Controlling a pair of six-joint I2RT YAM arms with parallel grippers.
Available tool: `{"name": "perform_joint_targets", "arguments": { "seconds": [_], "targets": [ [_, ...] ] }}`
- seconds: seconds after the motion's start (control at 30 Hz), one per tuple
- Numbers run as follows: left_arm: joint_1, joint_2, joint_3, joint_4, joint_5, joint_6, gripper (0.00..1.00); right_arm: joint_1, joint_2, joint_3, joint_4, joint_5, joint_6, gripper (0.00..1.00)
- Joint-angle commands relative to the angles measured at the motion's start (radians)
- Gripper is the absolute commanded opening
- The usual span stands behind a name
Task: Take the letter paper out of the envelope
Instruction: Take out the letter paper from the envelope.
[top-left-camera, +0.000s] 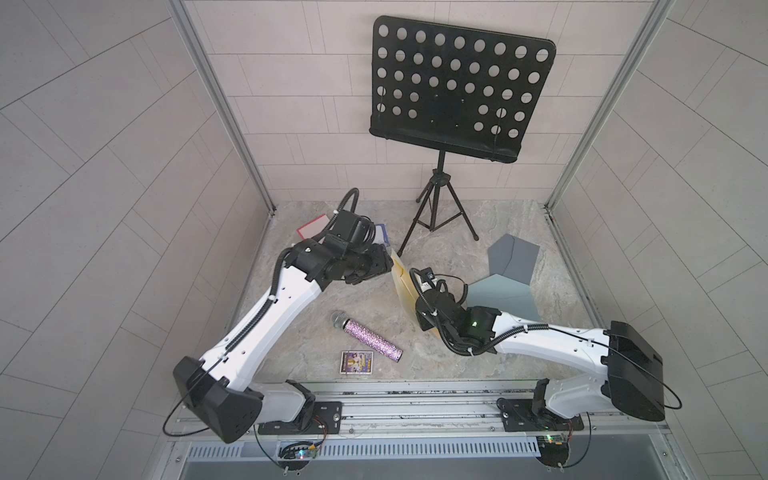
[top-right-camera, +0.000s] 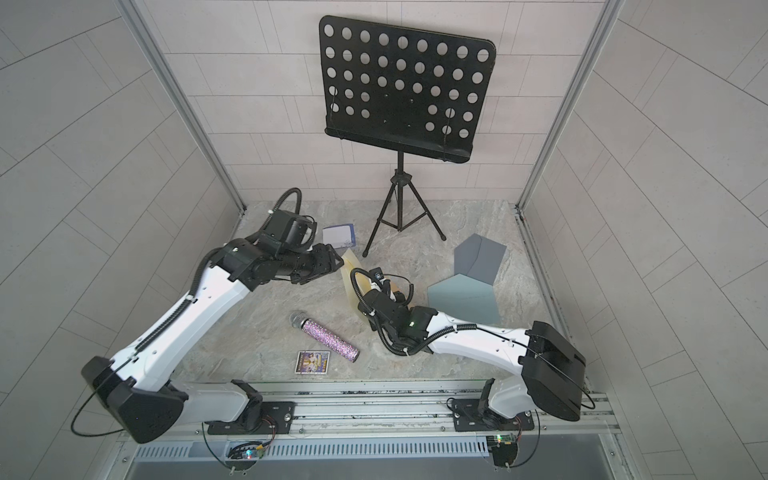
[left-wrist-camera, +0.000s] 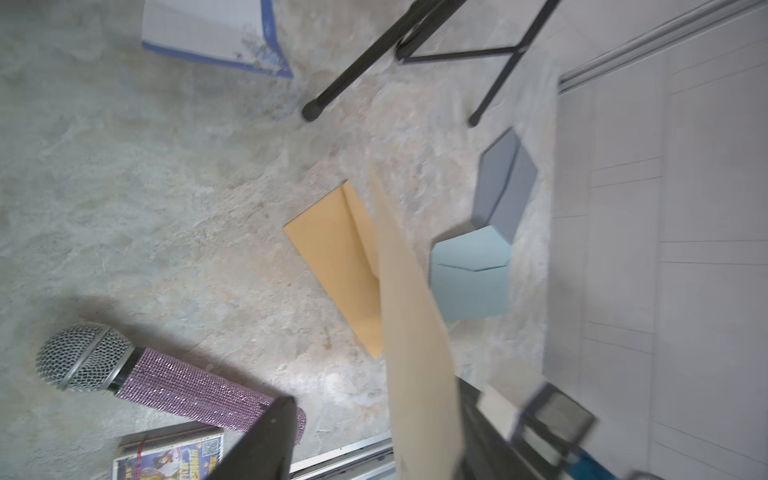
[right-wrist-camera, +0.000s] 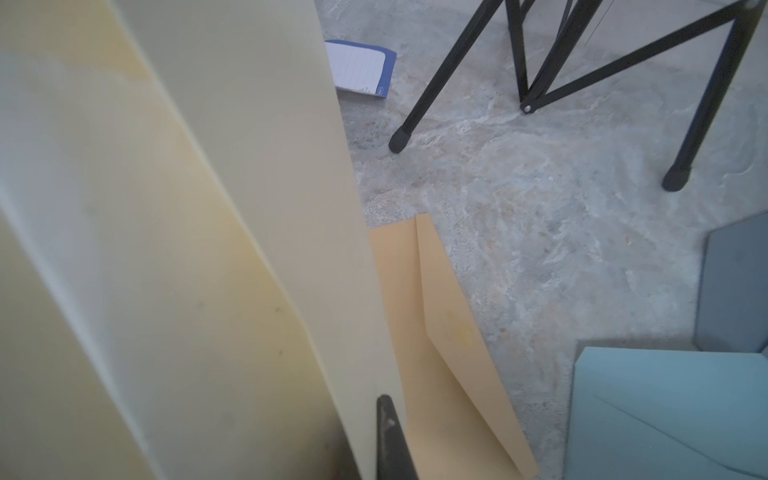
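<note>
The cream, folded letter paper (right-wrist-camera: 208, 249) stands upright above the table, and in both top views it shows between the two wrists (top-left-camera: 401, 281). My right gripper (right-wrist-camera: 361, 419) is shut on its lower edge; one dark fingertip (right-wrist-camera: 388, 432) presses against the sheet. The orange envelope (left-wrist-camera: 332, 253) lies flat on the table beneath, flap folded down, apart from the paper. My left gripper (left-wrist-camera: 374, 399) is open, its jaws wide apart. The blurred sheet (left-wrist-camera: 415, 353) rests against one finger (left-wrist-camera: 486, 419) only.
A glittery purple microphone (top-left-camera: 365, 337) and a small printed card (top-left-camera: 356, 362) lie near the front. A music stand's tripod (top-left-camera: 440, 208) stands behind. Light blue (top-left-camera: 503, 299) and grey (top-left-camera: 513, 259) envelopes lie at the right. A blue-edged notepad (top-right-camera: 338, 236) and a red-bordered card (top-left-camera: 311, 226) lie at the back left.
</note>
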Motion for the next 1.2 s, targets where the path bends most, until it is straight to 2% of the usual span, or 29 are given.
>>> {"name": "perform_joint_targets", "arguments": {
  "seconds": [0.0, 0.03, 0.17, 0.4, 0.87, 1.17],
  "targets": [
    [0.011, -0.016, 0.062, 0.062, 0.093, -0.138, 0.41, -0.008, -0.023, 0.018, -0.060, 0.055, -0.082, 0.00],
    [0.011, -0.011, 0.052, 0.090, 0.129, -0.178, 0.38, -0.009, -0.023, 0.026, -0.063, 0.054, -0.096, 0.00],
    [0.001, 0.017, 0.040, 0.169, 0.221, -0.289, 0.38, -0.019, -0.011, 0.070, -0.092, 0.054, -0.131, 0.00],
    [-0.047, 0.053, 0.006, 0.198, 0.220, -0.331, 0.35, -0.029, -0.023, 0.098, -0.112, 0.052, -0.134, 0.00],
    [-0.063, 0.085, 0.036, 0.050, 0.102, -0.163, 0.32, -0.044, -0.032, 0.213, -0.246, 0.066, -0.107, 0.00],
    [-0.064, 0.093, 0.020, 0.020, 0.053, -0.105, 0.28, -0.052, 0.030, 0.363, -0.412, 0.029, -0.049, 0.00]
  ]
}}
